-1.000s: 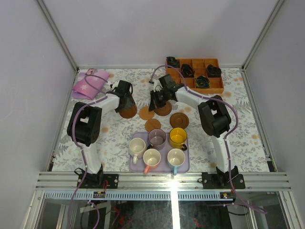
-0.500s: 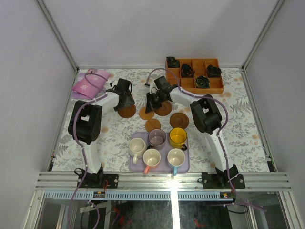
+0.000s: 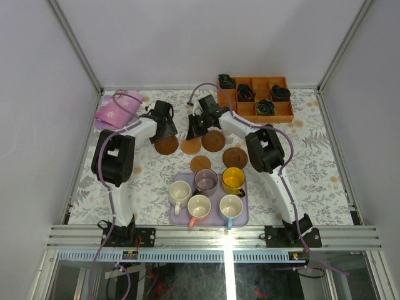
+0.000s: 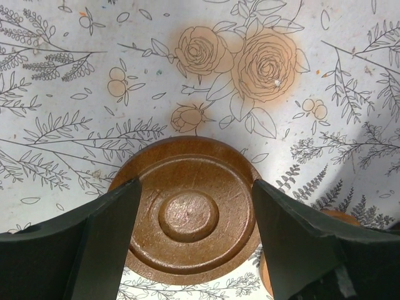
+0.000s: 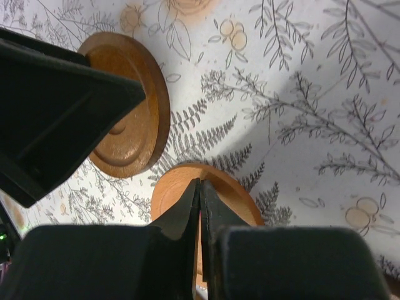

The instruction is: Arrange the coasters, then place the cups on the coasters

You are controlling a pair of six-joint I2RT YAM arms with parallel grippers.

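Five round wooden coasters lie on the floral cloth behind the tray: a dark one (image 3: 167, 145), a tan one (image 3: 191, 145), and others (image 3: 214, 140), (image 3: 235, 157), (image 3: 200, 164). My left gripper (image 3: 164, 127) is open; in the left wrist view its fingers (image 4: 109, 237) straddle the dark coaster (image 4: 187, 215), which lies flat. My right gripper (image 3: 195, 127) is shut and holds nothing, its tips (image 5: 200, 184) over the tan coaster (image 5: 240, 190). The cups stand on the lilac tray (image 3: 177, 219): cream (image 3: 180, 190), mauve (image 3: 206, 180), yellow (image 3: 233, 179), pink-handled (image 3: 199, 206) and blue-handled (image 3: 230, 206).
An orange-brown compartment box (image 3: 284, 114) holding black cable bundles (image 3: 245, 92) sits at the far right. A pink cloth (image 3: 116, 110) lies at the far left. Metal frame rails border the table.
The right gripper has shifted slightly toward the far side. The left one now sits behind the dark coaster, the right one behind the tan coaster. The coasters have barely moved.
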